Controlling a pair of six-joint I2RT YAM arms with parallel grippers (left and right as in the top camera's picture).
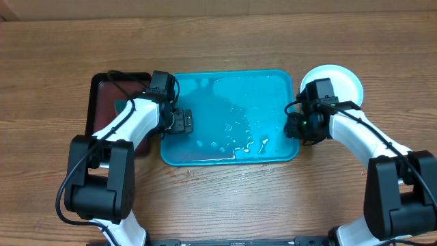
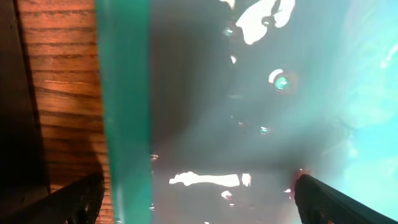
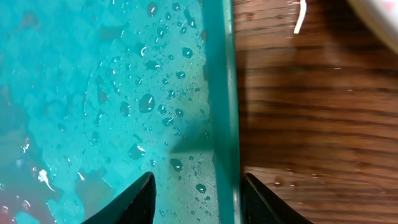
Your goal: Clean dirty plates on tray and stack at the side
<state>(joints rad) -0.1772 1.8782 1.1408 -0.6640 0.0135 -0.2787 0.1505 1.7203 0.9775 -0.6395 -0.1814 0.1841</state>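
Note:
The turquoise tray [image 1: 232, 74] lies mid-table, wet with droplets, and no plates lie on it. Plates [image 1: 339, 76] sit stacked on the wooden table just past the tray's far right corner; the top one looks white, and its edge [image 3: 382, 18] shows in the right wrist view. My left gripper [image 1: 183, 123] is open wide at the tray's left rim [image 2: 124, 93], one finger on either side of it [image 2: 199, 199]. Low over the right rim [image 3: 221, 93], my right gripper [image 1: 295, 126] straddles it [image 3: 199, 199], jaws partly open with a gap only on the inner side.
A black tray with a dark red inside [image 1: 102, 89] stands against the turquoise tray's left side, under my left arm. Water drops lie on the table along the tray's front edge [image 1: 252, 167]. A reddish tint [image 3: 12, 205] shows in the water on the tray floor.

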